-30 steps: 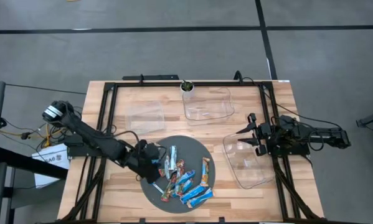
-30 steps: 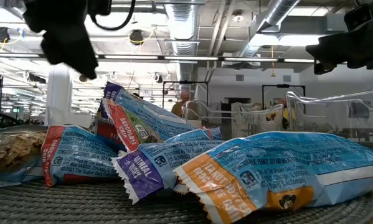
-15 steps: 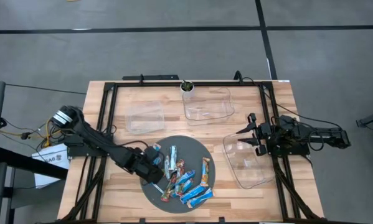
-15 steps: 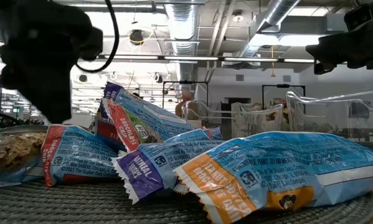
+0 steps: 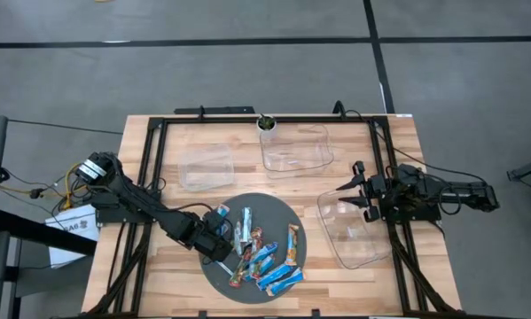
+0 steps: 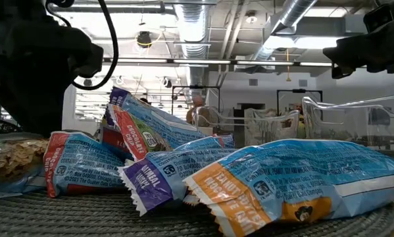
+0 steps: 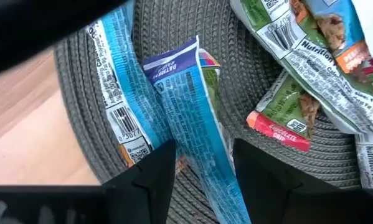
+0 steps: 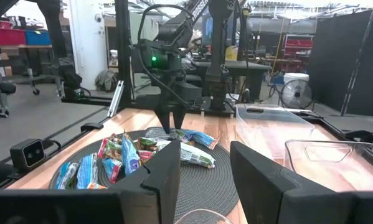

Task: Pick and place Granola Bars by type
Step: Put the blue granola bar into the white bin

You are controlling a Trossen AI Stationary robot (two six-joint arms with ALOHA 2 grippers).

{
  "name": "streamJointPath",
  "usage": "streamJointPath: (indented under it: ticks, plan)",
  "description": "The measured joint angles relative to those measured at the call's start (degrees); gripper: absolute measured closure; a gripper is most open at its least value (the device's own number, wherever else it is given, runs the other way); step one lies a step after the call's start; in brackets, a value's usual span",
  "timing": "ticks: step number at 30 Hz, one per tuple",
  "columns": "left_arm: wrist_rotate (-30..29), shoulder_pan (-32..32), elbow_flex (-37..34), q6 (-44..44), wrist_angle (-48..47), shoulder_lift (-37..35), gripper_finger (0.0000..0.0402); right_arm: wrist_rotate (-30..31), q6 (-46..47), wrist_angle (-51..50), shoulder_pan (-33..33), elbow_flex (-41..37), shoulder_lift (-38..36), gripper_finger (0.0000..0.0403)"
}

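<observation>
Your left arm reaches low across the wooden worktop point(image 5: 167, 261) from its left side, elbow bent, its left tool point(image 5: 219, 237) angled down onto the left edge of the round grey woven mat point(image 5: 287, 213). Seen from the left wrist, that tool's two dark fingers point(image 7: 150, 169) stand parted to either side of a bright blue bar point(image 7: 195, 118), pressed down to the mat with the wrapper between them; whether they already pinch it you cannot tell. A second blue-and-white bar point(image 7: 116, 93) lies just beside it, touching along its length, toward the mat's rim. The rest of the Granola Bars point(image 5: 263, 252) lie in a loose heap on the mat, just right of the left tool: green, red and multicoloured wrappers overlapping near its middle, more blue ones toward the front edge. From worktop height, the heap fills the foreground, the dark left arm looming behind its left end. Farther off, your right arm lies stretched in from the worktop's right edge, holding its right tool point(image 5: 357, 191) level above the near clear plastic tub point(image 5: 358, 251), fingers apart with nothing between them, well clear of the mat. Two more clear tubs sit at the back: a small one point(image 5: 205, 167) to the left and a larger one point(image 5: 296, 151) at the centre, a small white plant pot at its corner.
</observation>
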Motion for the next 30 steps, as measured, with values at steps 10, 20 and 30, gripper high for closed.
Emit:
streamJointPath:
  ticks: [10, 20, 30]
  plan:
    - [0.8, 0.0, -0.5, 1.2, 2.2, 3.5, 0.0249, 0.0, 0.0, 0.0, 0.0, 0.0, 0.0, 0.0270]
    - [0.9, 0.0, -0.3, 1.6, 3.4, 3.6, 0.0284, 0.0, 0.0, 0.0, 0.0, 0.0, 0.0, 0.0270]
    - [0.5, 0.0, -0.3, 10.3, 7.7, 2.3, 0.0383, 0.0, 0.0, 0.0, 0.0, 0.0, 0.0, 0.0270]
